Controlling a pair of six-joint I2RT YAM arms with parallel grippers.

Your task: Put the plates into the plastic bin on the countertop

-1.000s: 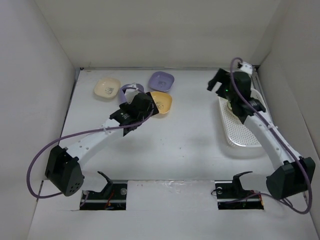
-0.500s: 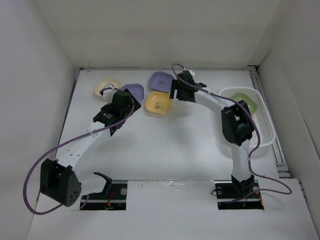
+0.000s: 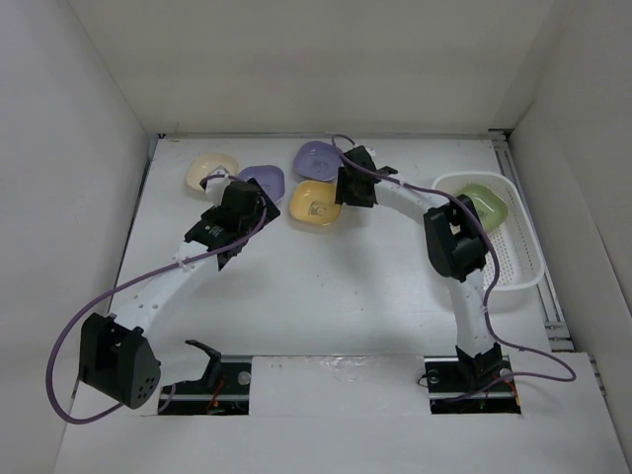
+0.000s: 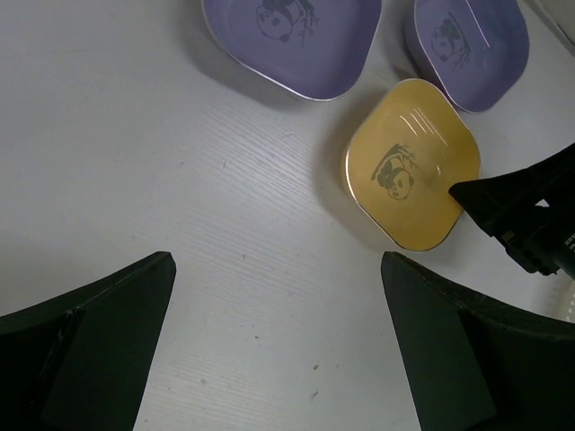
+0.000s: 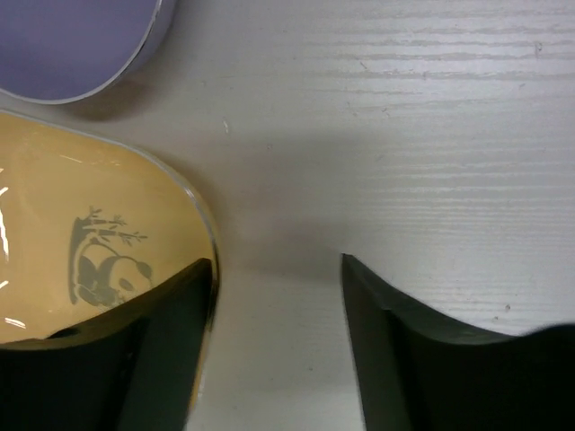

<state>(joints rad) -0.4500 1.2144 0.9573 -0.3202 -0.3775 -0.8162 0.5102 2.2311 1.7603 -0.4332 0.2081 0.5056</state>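
Note:
A yellow-orange plate (image 3: 312, 205) lies mid-table, with two purple plates (image 3: 318, 156) (image 3: 263, 181) and a cream plate (image 3: 210, 170) behind it. A green plate (image 3: 484, 201) lies in the far end of the white plastic bin (image 3: 523, 269) at the right. My right gripper (image 3: 348, 191) is open and low, its jaws straddling the yellow-orange plate's right rim (image 5: 202, 224): one finger over the dish, the other on the countertop (image 5: 431, 162). My left gripper (image 3: 253, 203) is open and empty over the bare countertop (image 4: 269, 296), short of the yellow-orange plate (image 4: 409, 175).
White walls close in the table at the left, back and right. A metal rail (image 3: 549, 296) runs beside the bin. Purple cables (image 3: 69, 326) loop off both arms. My right gripper's black fingertip shows in the left wrist view (image 4: 526, 215).
My right arm has swung from over the bin to the yellow-orange plate and lowered onto its rim. The green plate now lies in the bin. My left gripper has drawn back leftward.

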